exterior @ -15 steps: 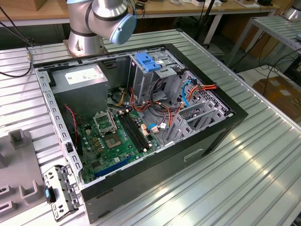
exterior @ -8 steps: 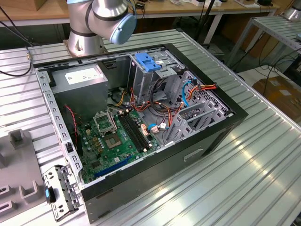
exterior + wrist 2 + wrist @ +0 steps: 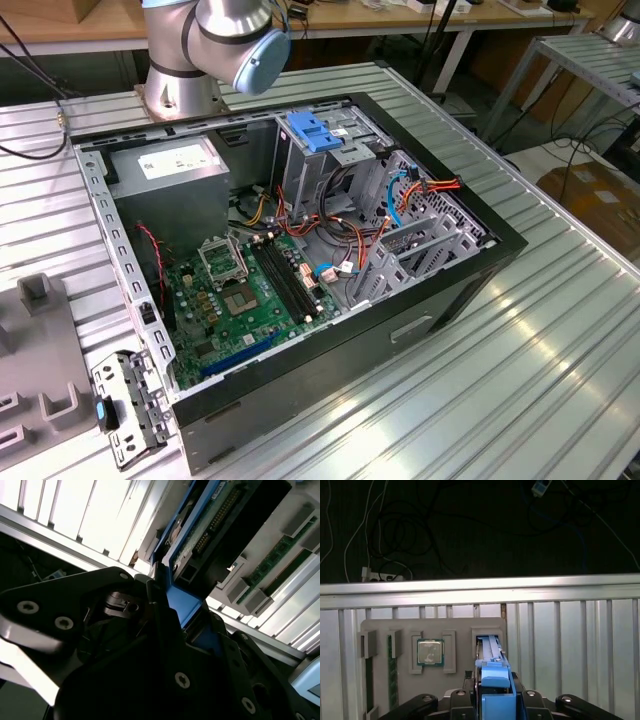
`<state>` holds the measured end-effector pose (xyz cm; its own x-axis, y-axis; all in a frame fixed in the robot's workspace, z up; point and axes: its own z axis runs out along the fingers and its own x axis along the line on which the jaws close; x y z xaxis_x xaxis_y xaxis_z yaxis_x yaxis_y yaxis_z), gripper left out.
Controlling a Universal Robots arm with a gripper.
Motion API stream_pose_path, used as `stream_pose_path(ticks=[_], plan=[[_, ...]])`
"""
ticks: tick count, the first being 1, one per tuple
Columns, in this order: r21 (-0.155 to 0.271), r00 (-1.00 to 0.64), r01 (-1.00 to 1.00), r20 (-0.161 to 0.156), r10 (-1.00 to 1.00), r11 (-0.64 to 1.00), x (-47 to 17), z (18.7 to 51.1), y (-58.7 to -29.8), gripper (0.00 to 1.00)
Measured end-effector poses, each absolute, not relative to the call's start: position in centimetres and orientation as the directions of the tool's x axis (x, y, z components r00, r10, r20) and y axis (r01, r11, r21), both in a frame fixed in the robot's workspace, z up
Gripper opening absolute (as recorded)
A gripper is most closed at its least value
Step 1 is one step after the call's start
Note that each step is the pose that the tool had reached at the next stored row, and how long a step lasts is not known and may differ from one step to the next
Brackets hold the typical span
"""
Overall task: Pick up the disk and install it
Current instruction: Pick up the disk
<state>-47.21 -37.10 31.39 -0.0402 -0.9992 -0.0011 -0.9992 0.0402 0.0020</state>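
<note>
A ribbed metal worktop (image 3: pixel 560 330) is being taken up largely by one open black computer case (image 3: pixel 500 240), lying on its side in the exterior view. Inside it one grey power-supply box (image 3: pixel 175 185) with a white sticker, one green motherboard (image 3: pixel 240 300) and one metal drive cage (image 3: pixel 345 160) are being housed. A bare blue bracket (image 3: pixel 313 132) is being carried on top of the cage. Red, orange and blue cables are being trailed between the cage and the board. The arm's base (image 3: pixel 180 80) is being borne by the worktop behind the case.

In the first wrist view one grey tray (image 3: pixel 455 630) with four compartments in a row is being shown. Two narrow compartments are being filled by two green memory sticks (image 3: pixel 392 675), one in each. A square compartment is being filled by one processor chip (image 3: pixel 430 652). At the fourth compartment, the one beside the chip, the disk (image 3: pixel 490 650) is being held on edge. Whether it is being rested on the compartment's floor or held clear of it cannot be told.

The disk is being pinched by the gripper (image 3: pixel 495 702), whose black fingers are being pressed against its two flat sides. In the second wrist view the disk (image 3: pixel 212 522) is being seen from its underside: a green circuit board with a row of pins, a dark metal body, and a blue plastic rail running along its edge into the gripper (image 3: pixel 182 610).
</note>
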Motion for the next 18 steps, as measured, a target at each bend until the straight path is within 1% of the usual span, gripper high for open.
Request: stream_pose_path(ticks=[18], plan=[[0.002,-0.040,-0.999,-0.001,-0.999,0.040,-47.2,33.6,-37.1,0.37]])
